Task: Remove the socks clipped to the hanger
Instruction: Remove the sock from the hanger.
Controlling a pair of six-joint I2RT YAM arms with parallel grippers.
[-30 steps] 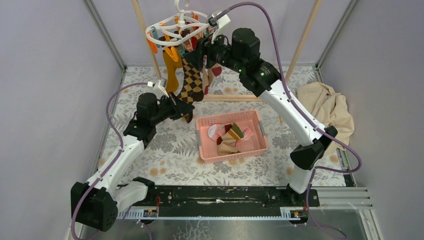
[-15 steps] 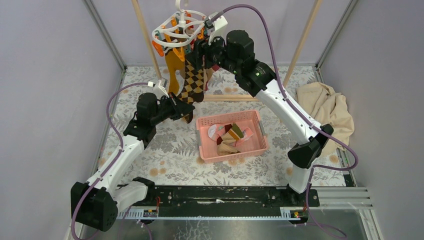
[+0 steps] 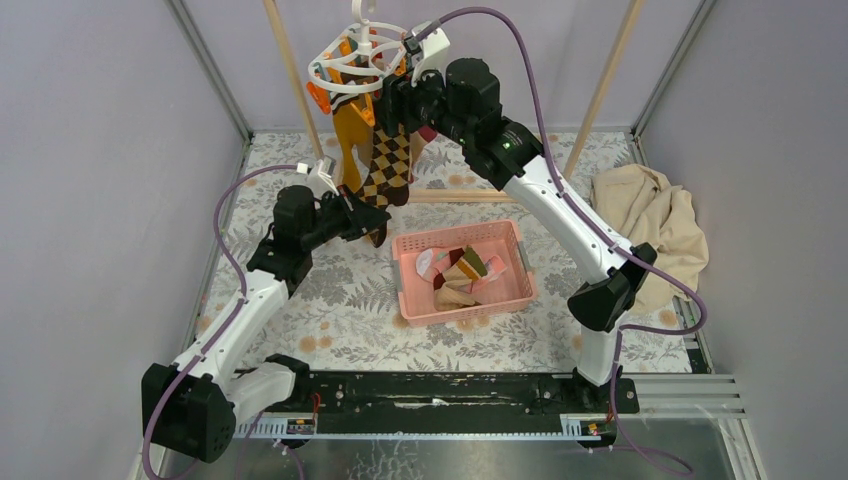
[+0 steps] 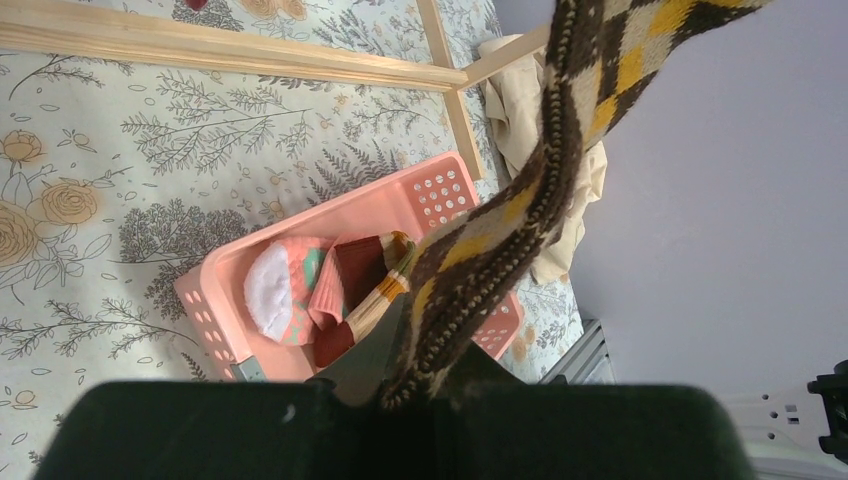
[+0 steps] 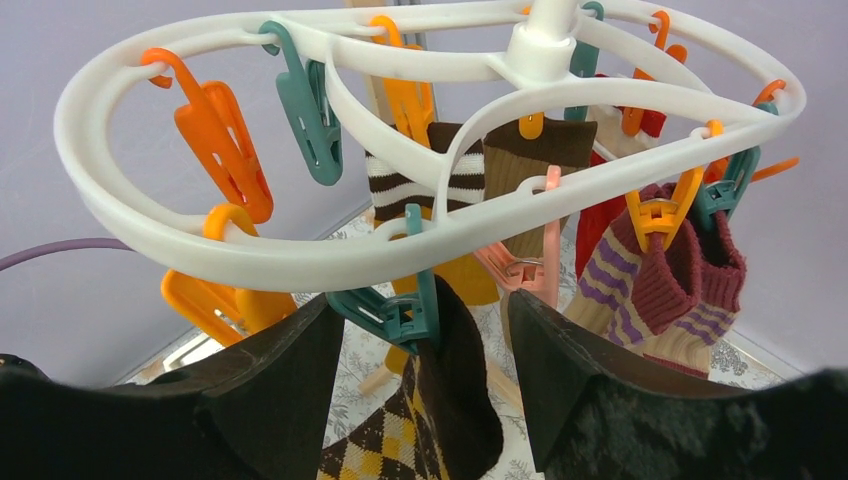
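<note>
The white hanger (image 3: 352, 72) hangs at the top with several socks clipped on. An argyle sock (image 3: 386, 166) stretches down from a teal clip (image 5: 398, 312) to my left gripper (image 3: 371, 224), which is shut on its toe end (image 4: 452, 300). My right gripper (image 5: 425, 305) is open just under the hanger ring (image 5: 300, 262), one finger on each side of that teal clip. A mustard sock (image 3: 347, 142), a maroon-striped sock (image 5: 680, 290) and brown socks (image 5: 528, 150) stay clipped.
A pink basket (image 3: 462, 236) holding several loose socks sits mid-table, under and right of the left gripper. The beige cloth (image 3: 655, 215) lies at the right. The wooden rack's poles (image 3: 285, 60) and base bar (image 3: 470, 196) stand behind the hanger.
My right gripper has shifted slightly under the hanger ring. The left arm has held still with the argyle sock.
</note>
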